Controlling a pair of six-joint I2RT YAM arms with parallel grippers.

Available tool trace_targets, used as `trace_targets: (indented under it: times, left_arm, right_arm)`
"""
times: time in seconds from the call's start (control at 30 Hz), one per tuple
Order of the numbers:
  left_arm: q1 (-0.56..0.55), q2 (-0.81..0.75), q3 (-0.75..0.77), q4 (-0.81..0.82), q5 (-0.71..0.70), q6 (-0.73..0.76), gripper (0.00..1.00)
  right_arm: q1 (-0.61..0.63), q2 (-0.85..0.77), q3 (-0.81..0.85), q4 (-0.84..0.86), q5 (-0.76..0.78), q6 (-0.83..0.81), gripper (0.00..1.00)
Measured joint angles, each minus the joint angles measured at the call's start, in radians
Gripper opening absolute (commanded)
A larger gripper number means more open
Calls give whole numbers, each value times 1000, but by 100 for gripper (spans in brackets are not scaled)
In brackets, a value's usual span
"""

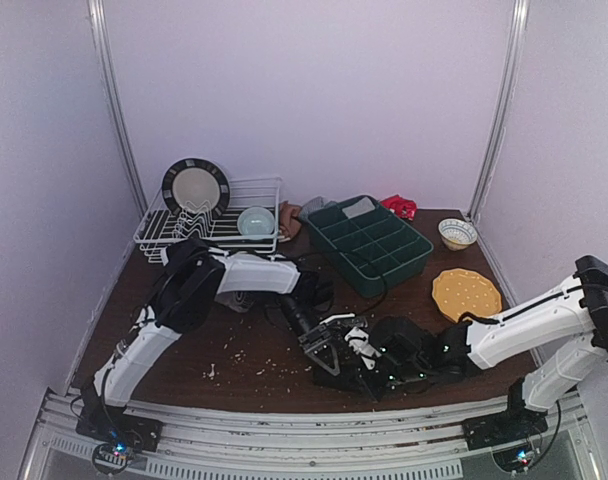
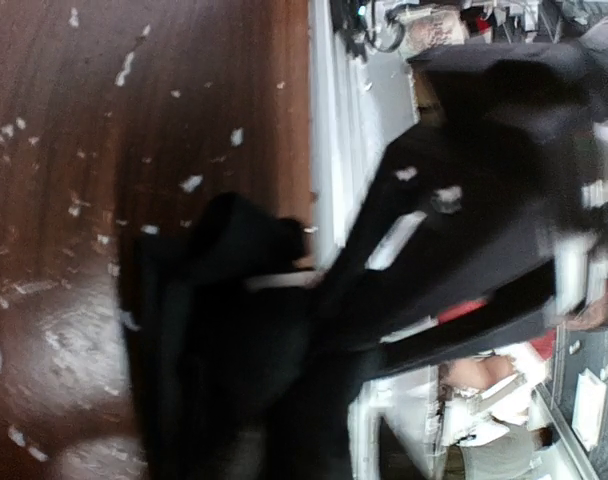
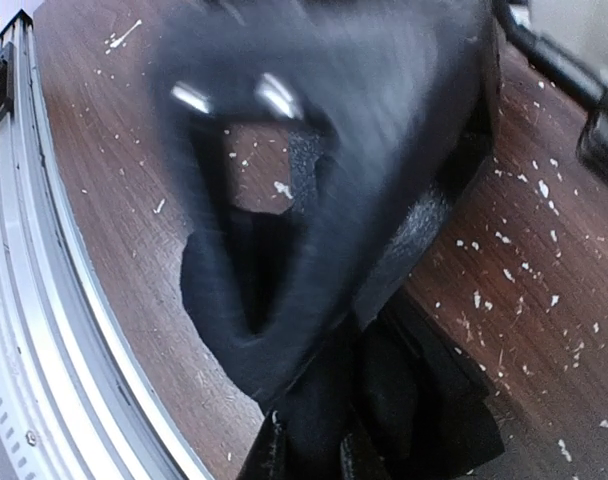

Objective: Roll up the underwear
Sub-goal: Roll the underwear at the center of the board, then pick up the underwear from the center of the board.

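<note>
The black underwear [image 3: 244, 330] sits on the near side of the green tray [image 1: 356, 272], bunched in a dark heap over the crumb-flecked bench [image 1: 244, 340] (motion blur smears most of it). The left tool [image 1: 322, 350] and the right tool [image 1: 368, 356] meet at the heap, in front of the tray. Cloth rises from between the right tool's fingers, but whether either tool is apart or clamped I cannot tell.
</note>
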Motion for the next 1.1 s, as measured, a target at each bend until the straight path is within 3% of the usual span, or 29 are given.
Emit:
trace_targets:
  times: [0.13,0.37,0.73,0.83,0.97,1.1]
  left_arm:
    - [-4,-64,-19,-2,-6,-33,98]
    - [18,-134,-68,103,-177,-106,98]
    - [127,-398,-356,413,-547,-389,98]
    - [141,-519,-472,518,-683,-477,98]
    - [123,-792,-715,700,-895,-629,98]
    - [11,-1011,-908,872,-1149,-755,98]
  right_arm:
    - [-1,-11,-48,71,-4,37,0]
    - [-3,-9,-62,102,-20,93,0]
    - [-16,-12,-100,169,-39,193,0]
    - [-33,-19,-138,232,-56,262,0]
    - [-66,-14,-199,358,-98,400,0]
    - [-85,37,-241,513,-138,556,0]
